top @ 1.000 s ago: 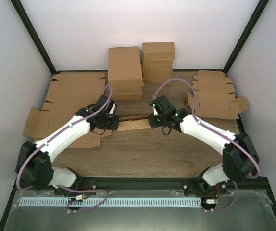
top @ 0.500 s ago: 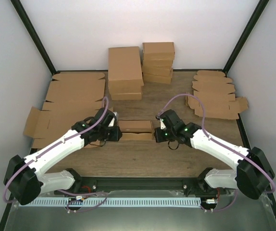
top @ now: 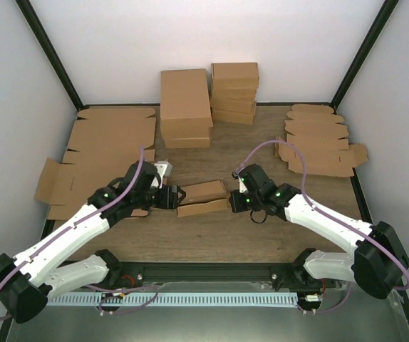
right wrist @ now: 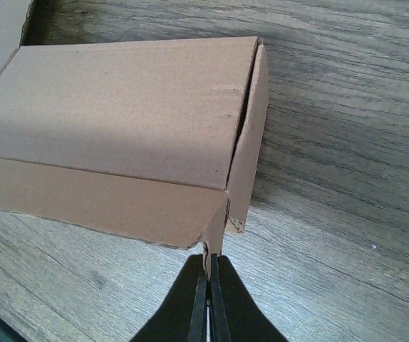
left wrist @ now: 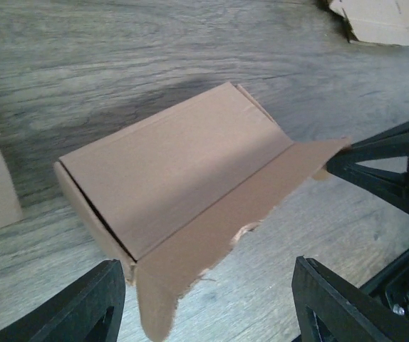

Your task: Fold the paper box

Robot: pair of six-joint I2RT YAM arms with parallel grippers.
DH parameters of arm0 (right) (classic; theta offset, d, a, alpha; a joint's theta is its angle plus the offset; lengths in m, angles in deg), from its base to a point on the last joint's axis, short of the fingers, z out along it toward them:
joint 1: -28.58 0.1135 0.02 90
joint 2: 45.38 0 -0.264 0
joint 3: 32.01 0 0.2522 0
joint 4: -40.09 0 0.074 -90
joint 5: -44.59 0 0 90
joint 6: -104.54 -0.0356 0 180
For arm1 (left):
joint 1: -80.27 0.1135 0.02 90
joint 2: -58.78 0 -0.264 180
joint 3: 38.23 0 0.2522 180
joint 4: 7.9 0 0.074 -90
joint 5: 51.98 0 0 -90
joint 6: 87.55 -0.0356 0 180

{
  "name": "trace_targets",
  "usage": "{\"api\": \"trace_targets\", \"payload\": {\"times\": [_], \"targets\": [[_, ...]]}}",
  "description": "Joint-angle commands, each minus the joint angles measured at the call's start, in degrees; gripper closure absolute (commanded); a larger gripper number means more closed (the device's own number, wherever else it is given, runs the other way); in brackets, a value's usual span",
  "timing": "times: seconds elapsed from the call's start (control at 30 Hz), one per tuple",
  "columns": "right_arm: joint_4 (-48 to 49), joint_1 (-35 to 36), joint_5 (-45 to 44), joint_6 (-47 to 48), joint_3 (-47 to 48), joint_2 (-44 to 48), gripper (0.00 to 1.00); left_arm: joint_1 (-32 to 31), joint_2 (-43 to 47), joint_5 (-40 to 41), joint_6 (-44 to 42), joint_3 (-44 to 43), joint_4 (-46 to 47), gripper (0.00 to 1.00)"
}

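Close to the middle, the small brown cardboard paper box (top: 203,197) lies at a slight angle on the dark wood-grain table (top: 219,239), midway between the two arms. Its long front flap hangs loose and ragged along the edge.

The right gripper (right wrist: 209,265) has its black fingers (right wrist: 199,299) pressed tight together, pinching the thin corner of that flap at the box's right end. The left gripper (top: 169,197) sits at the other end with its fingers (left wrist: 83,306) spread wide. The flap's tip lies between them, and I can't make out any contact.

Further back, flat brown cardboard blanks (top: 108,139) cover the left side and rounded die-cut blanks (top: 318,139) the right. Two stacks of folded brown boxes (top: 185,107) stand against the white back wall (top: 204,35), framed by black corner posts (top: 48,53).
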Motion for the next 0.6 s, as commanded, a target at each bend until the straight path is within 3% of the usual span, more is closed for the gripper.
{"api": "trace_targets", "payload": {"times": [0.0,0.1,0.2,0.43,0.57], "targets": [[0.5,0.4,-0.6,1.1,0.6,0.9,0.99,-0.4,0.1,-4.7,-4.2,0.6,2.9,0.32],[0.3,0.4,-0.7,1.4,0.8,1.1,0.98,-0.7,-0.4,-2.9,-6.4,0.8,3.0,0.27],[0.5,0.4,-0.4,1.9,0.4,1.4,0.98,-0.9,-0.7,-2.6,-9.4,0.1,4.5,0.01],[2.2,0.4,0.6,2.8,-1.3,1.6,0.98,-1.3,-2.1,-1.3,-17.6,0.8,7.9,0.0],[2.1,0.4,0.1,3.0,-1.6,1.6,0.98,-1.3,-4.2,-4.6,-22.9,0.5,9.0,0.0]]}}
